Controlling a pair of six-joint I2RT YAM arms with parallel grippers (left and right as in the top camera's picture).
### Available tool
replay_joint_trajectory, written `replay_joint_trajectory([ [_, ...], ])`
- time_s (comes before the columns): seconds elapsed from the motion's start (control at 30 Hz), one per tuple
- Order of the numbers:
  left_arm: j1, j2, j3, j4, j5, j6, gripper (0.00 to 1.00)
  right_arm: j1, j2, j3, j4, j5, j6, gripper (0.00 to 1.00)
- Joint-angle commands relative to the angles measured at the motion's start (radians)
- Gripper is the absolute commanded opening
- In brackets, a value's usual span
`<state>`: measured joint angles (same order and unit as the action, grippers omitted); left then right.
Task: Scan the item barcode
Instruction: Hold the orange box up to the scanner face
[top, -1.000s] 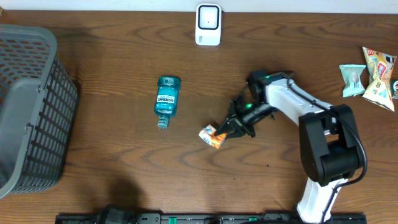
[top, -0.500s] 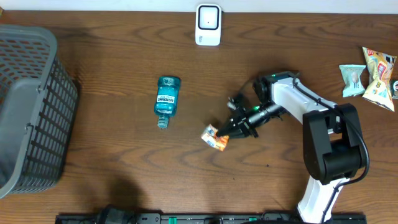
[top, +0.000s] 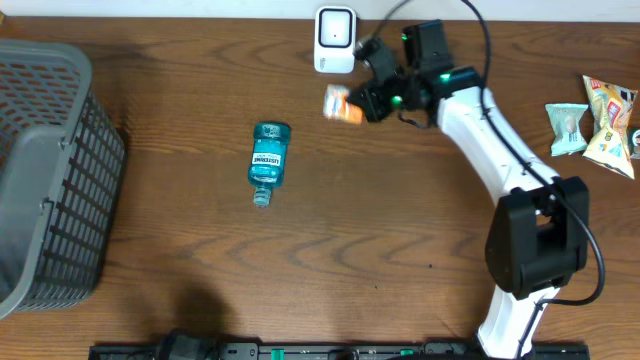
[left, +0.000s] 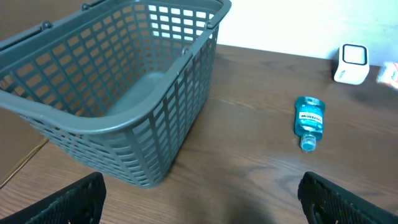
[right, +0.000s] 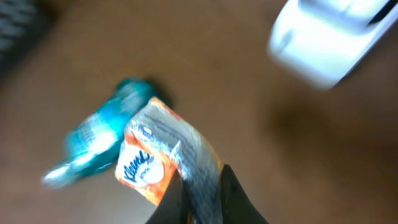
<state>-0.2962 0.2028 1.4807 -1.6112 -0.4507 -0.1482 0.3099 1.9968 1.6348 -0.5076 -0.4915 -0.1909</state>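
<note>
Brown wood table by a white wall.
Dark brown top with wavy grain lines running side to side, a bit shiny under soft light from above. Faint grey shadows here and there, one big dim patch low on the left in the overhead view. Plain white wall right behind the far edge, only a thin strip at the top there, more of it in the left wrist view.
</note>
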Motion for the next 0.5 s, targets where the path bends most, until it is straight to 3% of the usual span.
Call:
replay_joint_trajectory([
  [0.0, 0.000, 0.006, 0.003, -0.078, -0.006, 0.017, 0.98, 0.064, 0.018, -0.021, 0.196, 0.349, -0.061, 0.01],
  [0.27, 0.000, 0.006, 0.003, -0.078, -0.006, 0.017, 0.98, 0.083, 0.171, -0.009, 0.695, 0.466, -0.057, 0.01],
  [0.47, 0.000, 0.006, 0.003, -0.078, -0.006, 0.017, 0.98, 0.072, 0.370, 0.192, 0.776, 0.504, -0.061, 0.01],
])
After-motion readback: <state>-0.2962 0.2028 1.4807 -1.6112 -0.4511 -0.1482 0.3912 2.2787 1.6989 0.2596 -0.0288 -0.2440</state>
